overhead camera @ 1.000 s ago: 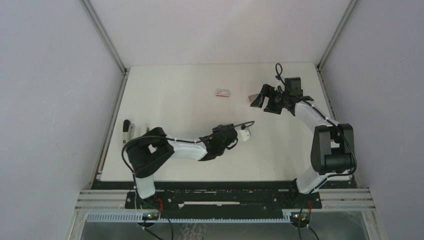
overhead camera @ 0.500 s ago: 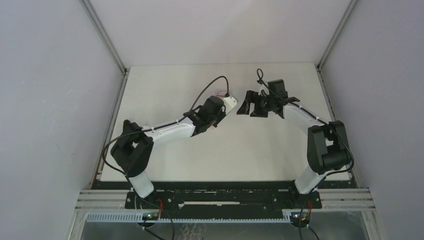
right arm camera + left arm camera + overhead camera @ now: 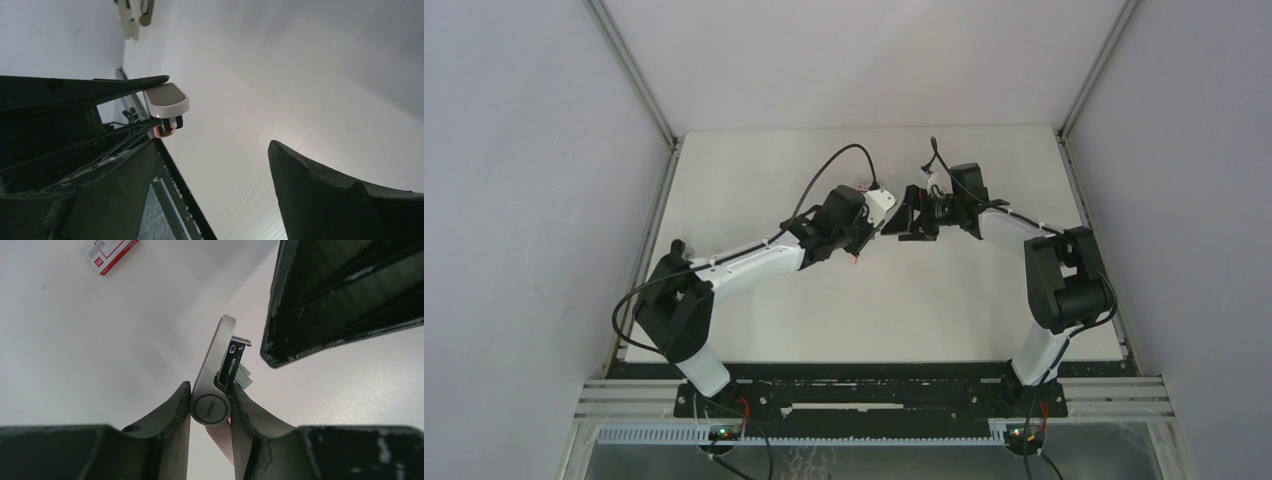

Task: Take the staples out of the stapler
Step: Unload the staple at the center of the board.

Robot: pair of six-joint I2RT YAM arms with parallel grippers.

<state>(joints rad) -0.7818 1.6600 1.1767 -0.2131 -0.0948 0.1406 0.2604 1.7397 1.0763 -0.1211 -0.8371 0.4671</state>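
The left gripper (image 3: 210, 392) is clamping the round hinge end of the stapler (image 3: 215, 355), its jaws narrowed tight against it. The staples (image 3: 243, 376) are sitting as a small grey block at the stapler's right side, just past the fingertips. The right gripper (image 3: 210, 150) is hovering close beside them, spread wide and holding nothing.

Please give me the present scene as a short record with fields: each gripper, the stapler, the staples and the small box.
left gripper: shut on the stapler
right gripper: open, holding nothing, close to the stapler
stapler: clamped at its round hinge end, between the two arms
staples: short grey block showing at the stapler's side, not yet out
red-and-white box: flat on the table, apart from both grippers
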